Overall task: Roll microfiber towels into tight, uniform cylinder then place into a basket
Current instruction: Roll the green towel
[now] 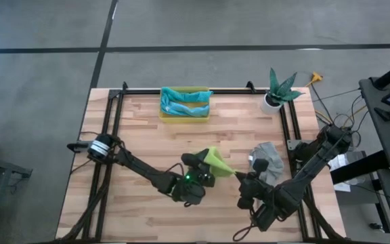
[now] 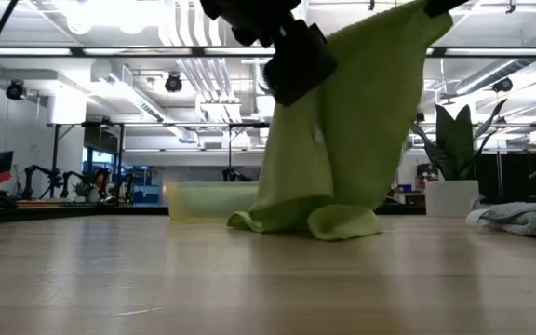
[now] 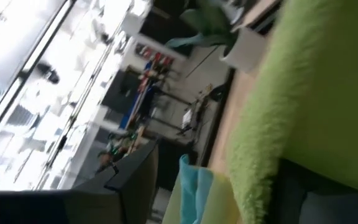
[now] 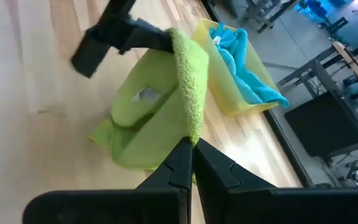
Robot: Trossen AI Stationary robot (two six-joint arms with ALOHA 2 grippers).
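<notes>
A lime green towel (image 2: 361, 121) hangs between my two grippers over the middle of the table, and its lower end rests on the wood. My left gripper (image 4: 160, 37) is closing on one upper corner. My right gripper (image 4: 191, 152) is shut on the upper edge farther right. A grey towel (image 1: 266, 156) lies crumpled on the table to the right. The yellow basket (image 1: 184, 114) stands at the far edge with teal and light blue towels (image 1: 185, 102) in it. My left gripper is closing on the green towel's upper corner (image 4: 173, 40), reaching in about level from the table's left. The cloth hangs below it. My right gripper pinches the towel's thick upper edge (image 4: 191, 127) at its fingertips, slanting down from the near right. The edge runs fairly taut between the two grippers. The towel's bottom folds (image 2: 310, 223) lie on the table.
A white pot with a plant (image 1: 274, 98) stands at the far right corner. Black rails (image 1: 181, 91) run along the table's far and side edges. Bare wood lies left of the towel and along the near edge.
</notes>
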